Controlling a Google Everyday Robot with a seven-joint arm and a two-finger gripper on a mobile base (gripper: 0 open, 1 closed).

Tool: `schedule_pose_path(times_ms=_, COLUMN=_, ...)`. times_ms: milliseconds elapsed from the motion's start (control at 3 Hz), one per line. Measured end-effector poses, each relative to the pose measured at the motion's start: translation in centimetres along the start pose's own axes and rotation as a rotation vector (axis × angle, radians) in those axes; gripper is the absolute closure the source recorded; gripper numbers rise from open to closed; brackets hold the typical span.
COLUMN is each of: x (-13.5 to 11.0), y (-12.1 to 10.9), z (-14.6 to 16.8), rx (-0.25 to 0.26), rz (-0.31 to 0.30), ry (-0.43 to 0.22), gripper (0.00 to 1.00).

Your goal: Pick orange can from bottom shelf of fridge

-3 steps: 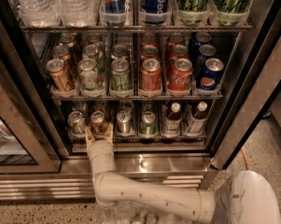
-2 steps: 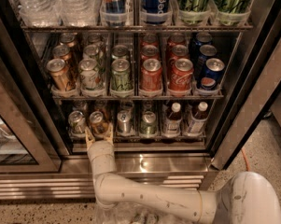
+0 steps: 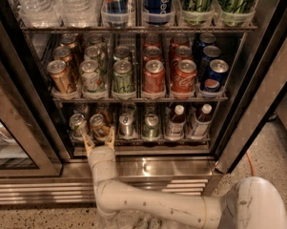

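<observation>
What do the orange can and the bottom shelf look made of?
The orange can looks like thin metal: glossy copper-orange wall, silvery lid catching light. The bottom shelf is probably dark wire with clear plastic lanes; it is too dim to be sure. The gripper sits open at the shelf front, fingers either side of the can.

Tan end effector at coppery orange can

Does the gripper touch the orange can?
Cannot tell. Camera view: the open gripper flanks the orange can on the bottom shelf; no contact or gap shows.
</observation>
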State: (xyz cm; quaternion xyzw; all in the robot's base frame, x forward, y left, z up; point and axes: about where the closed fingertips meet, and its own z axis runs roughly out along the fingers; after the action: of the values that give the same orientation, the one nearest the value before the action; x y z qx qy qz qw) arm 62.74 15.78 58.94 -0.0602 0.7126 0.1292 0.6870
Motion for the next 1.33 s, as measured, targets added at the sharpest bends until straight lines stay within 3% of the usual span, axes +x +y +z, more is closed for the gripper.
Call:
schedule_pose_path(times_ms=333, x=0.5, y=2.2, z=-3.2, rx=0.029, rz=-0.006, ry=0.021, gripper=0.27)
schedule_pose_path(times_ms=667, x=0.7, y=2.9, z=-5.4, rx=0.05, rz=-0.008, ry=0.036, gripper=0.27)
schedule_pose_path(times_ms=1333, x=1.0, y=1.1, z=-5.9, rx=0.135, rz=-0.082, ry=0.041, gripper=0.28)
